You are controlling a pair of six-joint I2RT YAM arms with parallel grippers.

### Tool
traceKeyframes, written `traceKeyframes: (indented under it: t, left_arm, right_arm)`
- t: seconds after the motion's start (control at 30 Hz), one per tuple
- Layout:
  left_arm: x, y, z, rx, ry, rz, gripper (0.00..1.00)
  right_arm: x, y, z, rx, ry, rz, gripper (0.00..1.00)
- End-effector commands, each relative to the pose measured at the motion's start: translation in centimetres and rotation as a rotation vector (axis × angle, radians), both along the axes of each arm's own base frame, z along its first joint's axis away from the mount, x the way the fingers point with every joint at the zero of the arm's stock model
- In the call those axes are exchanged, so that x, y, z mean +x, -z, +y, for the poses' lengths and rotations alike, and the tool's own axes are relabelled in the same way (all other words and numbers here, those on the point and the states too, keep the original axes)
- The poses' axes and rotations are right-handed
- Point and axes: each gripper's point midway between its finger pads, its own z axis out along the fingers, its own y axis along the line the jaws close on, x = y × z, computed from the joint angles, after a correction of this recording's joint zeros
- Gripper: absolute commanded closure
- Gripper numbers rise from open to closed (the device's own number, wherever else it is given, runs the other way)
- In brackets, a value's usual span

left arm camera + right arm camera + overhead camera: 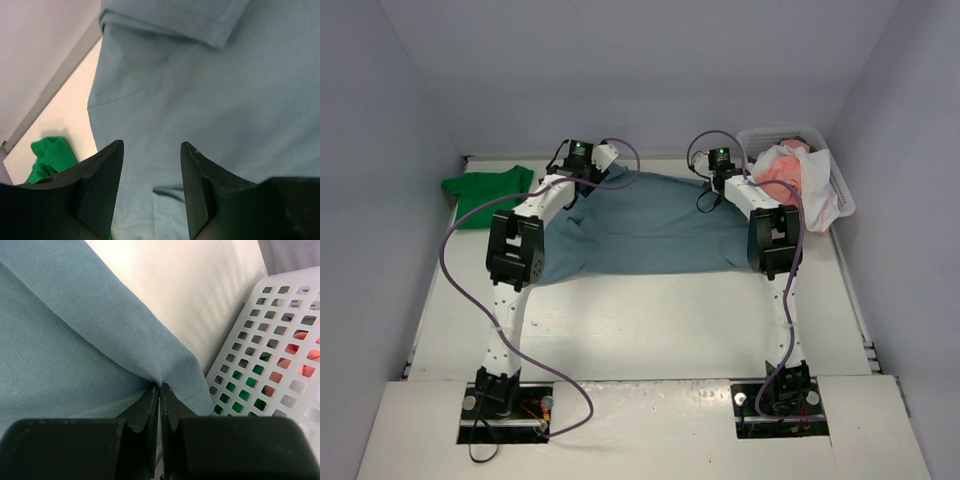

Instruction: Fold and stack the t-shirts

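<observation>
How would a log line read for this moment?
left gripper: open above blue t-shirt | right gripper: shut on blue t-shirt edge | green t-shirt: far-left corner

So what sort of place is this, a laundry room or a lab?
Most likely a robotics lab test cell, not a laundry room: a white table boxed in by blank walls, left arm and right arm bolted at its near edge, a blue t-shirt spread on it.

Visible are one blue t-shirt [660, 225], one green t-shirt [485, 195], one white t-shirt [823, 192], one pink t-shirt [782, 172], one basket [770, 132].
</observation>
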Motion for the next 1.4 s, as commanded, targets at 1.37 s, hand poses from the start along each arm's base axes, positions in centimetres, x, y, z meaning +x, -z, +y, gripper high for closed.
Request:
traceKeyframes:
  t: [1.37]
  left_arm:
    - [7.9, -1.0, -7.9, -0.229, 0.114, -0.217, 0.53]
  right_arm:
    - [-3.8, 1.1, 1.3, 0.111, -0.006, 0.08, 1.0]
